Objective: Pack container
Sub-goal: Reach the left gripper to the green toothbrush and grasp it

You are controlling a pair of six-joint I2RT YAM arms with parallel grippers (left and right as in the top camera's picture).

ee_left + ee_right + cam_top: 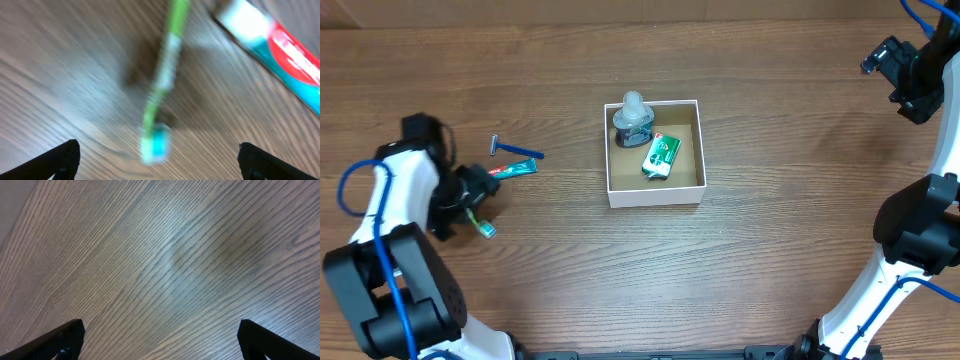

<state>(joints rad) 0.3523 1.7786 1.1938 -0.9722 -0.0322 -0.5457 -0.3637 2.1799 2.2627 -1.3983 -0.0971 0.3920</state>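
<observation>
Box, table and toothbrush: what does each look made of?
Box: cardboard, matte; white outer walls, plain brown inside.
Table: wood or wood-look laminate, with a faint sheen; long grain lines run across it.
Toothbrush: likely plastic, with a bright green handle, though the left wrist view is blurred.

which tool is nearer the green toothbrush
Left. The left tool hovers directly over the toothbrush; the right tool is far across the table, over bare wood.

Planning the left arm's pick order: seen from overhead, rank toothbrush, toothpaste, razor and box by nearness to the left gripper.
1. Toothbrush, under the left gripper.
2. Toothpaste, just toward the box.
3. Razor, beyond the toothpaste.
4. Box, table centre.
</observation>
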